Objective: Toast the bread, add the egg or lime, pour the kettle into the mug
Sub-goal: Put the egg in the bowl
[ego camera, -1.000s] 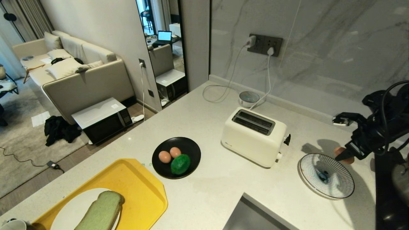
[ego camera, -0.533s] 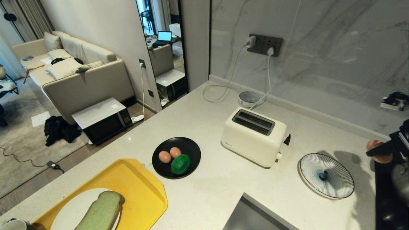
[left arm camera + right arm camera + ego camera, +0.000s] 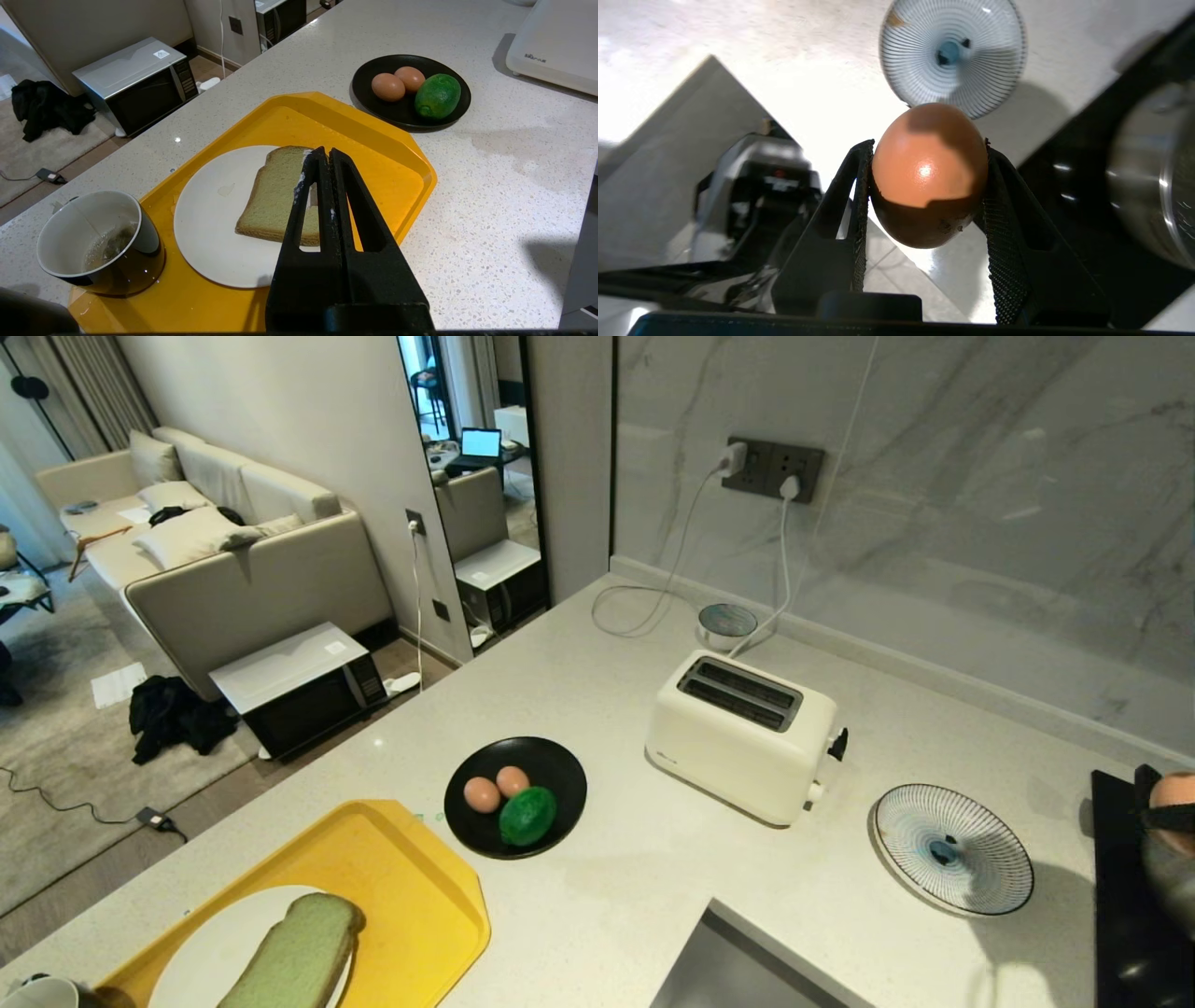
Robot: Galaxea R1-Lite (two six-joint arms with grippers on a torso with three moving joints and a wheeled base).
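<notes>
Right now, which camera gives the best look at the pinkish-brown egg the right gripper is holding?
The right wrist view: the held pinkish-brown egg fills the middle, clamped between the right gripper's black fingers. The head view catches only a sliver of it at the right edge. The left wrist view misses it, showing only two other eggs on the black plate.

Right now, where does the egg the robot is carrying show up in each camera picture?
Head view: the held egg is at the far right edge, past the striped plate.
Left wrist view: not in it.
Right wrist view: centre, clamped in the right gripper.
Shared landmark: the striped plate.
</notes>
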